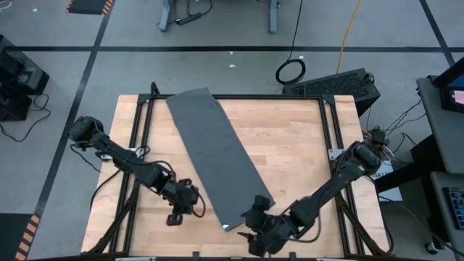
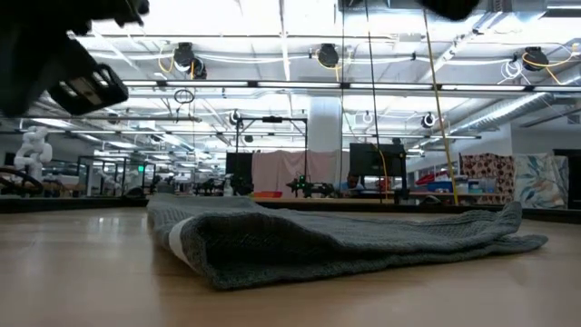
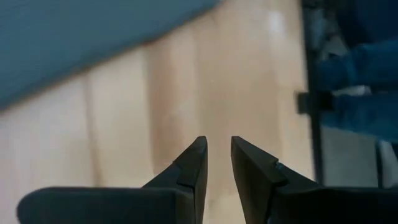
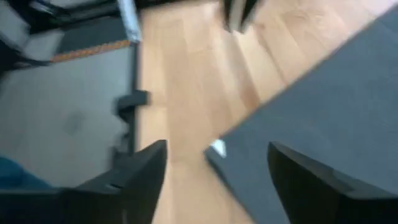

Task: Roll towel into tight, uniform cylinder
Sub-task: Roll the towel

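A: The towel [image 1: 217, 156] lies flat as a long strip, running from the upper middle of the overhead frame down to the lower middle, slanted across the table [image 1: 297, 138]. No roll has formed yet.

B: And the right gripper [image 1: 255, 233] sits right at the strip's lower end. Its wrist camera shows the jaws spread wide and empty, with the towel's corner and its white tag [image 4: 218, 148] between the two fingers [image 4: 140, 177].

A: The left gripper [image 1: 178, 214] moves over bare wood just left of that same end. Its jaws stand only a narrow slit apart and hold nothing.

B: So the job in hand looks like taking hold of the near edge to start the first turn. To do it well, the right arm would need to come down square to that short edge, not just on the corner.

A: Agreed. One corner pinched alone would likely start a cone, not a cylinder. The left arm ought to take the other corner so both lift together.

B: From table height the end looks slightly thick and soft, so a shallow bite could slip off.

A: And the first fold should be small and tight; a loose core would spoil the whole roll.
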`<state>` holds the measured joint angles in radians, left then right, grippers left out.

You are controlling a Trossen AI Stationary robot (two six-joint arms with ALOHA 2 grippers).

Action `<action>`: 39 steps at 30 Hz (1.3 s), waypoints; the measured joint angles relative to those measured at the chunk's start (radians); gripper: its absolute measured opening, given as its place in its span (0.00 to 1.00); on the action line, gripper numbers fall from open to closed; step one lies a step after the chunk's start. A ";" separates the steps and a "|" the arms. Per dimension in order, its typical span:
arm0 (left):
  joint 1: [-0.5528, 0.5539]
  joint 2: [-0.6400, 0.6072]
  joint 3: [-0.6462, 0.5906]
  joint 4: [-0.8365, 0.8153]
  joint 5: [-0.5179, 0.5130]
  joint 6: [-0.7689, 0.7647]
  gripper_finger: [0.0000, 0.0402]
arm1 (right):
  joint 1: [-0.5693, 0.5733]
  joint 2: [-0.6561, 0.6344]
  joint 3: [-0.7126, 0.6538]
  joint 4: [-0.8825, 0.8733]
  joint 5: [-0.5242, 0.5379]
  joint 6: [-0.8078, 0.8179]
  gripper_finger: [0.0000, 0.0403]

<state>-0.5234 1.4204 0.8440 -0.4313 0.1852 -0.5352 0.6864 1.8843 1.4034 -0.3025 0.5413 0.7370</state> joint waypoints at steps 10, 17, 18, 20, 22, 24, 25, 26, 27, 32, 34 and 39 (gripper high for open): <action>-0.047 0.000 0.014 -0.007 0.008 0.073 0.19 | 0.000 0.239 0.042 0.253 -0.049 -0.024 0.74; -0.063 0.000 0.014 -0.027 -0.006 0.078 0.19 | -0.023 0.328 0.140 0.142 -0.005 -0.093 0.68; -0.066 0.000 0.014 -0.032 -0.011 0.080 0.19 | -0.026 0.333 0.143 0.144 0.000 -0.092 0.66; -0.071 0.000 0.014 -0.032 -0.021 0.081 0.19 | -0.033 0.343 0.144 0.147 0.012 -0.089 0.63; -0.075 0.000 0.015 -0.031 -0.030 0.081 0.19 | -0.038 0.352 0.144 0.141 0.013 -0.080 0.59; -0.080 0.000 0.015 -0.030 -0.040 0.085 0.19 | -0.039 0.359 0.144 0.136 0.003 -0.078 0.54; -0.081 0.000 0.015 -0.031 -0.047 0.097 0.19 | -0.039 0.359 0.144 0.129 -0.001 -0.079 0.52; -0.084 0.000 0.015 -0.032 -0.057 0.108 0.19 | -0.039 0.359 0.144 0.126 -0.006 -0.081 0.50; -0.087 0.000 0.015 -0.030 -0.070 0.124 0.19 | -0.039 0.359 0.144 0.126 -0.015 -0.085 0.47; -0.087 0.000 0.015 -0.010 -0.123 0.206 0.19 | -0.039 0.362 0.144 0.102 -0.023 -0.067 0.37; -0.087 0.000 0.015 0.032 -0.157 0.263 0.19 | -0.039 0.362 0.144 0.103 -0.020 -0.071 0.33; -0.087 0.028 0.015 0.189 -0.228 0.470 0.19 | -0.046 0.370 0.144 0.112 -0.032 -0.085 0.23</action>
<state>-0.6102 1.4487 0.8593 -0.2423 -0.0427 -0.0651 0.6405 2.2540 1.5478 -0.1906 0.5096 0.6523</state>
